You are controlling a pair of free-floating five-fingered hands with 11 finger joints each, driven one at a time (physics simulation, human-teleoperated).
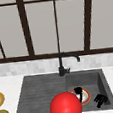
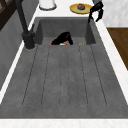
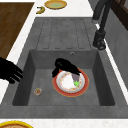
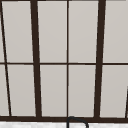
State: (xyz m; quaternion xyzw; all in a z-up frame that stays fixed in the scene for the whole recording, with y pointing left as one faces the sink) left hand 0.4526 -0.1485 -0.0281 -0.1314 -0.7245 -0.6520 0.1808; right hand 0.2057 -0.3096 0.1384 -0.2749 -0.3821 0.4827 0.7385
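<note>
front view: left hand sat over plate in sink basin, fingers pointing down onto it; right hand hung near basin's right wall, fingers curled, holding nothing. red ball in front. left side view: right hand above sink's far corner. right side view: left hand lay on plate rim, fingers fairly straight, not gripping; green scrap beside fingertips.
</note>
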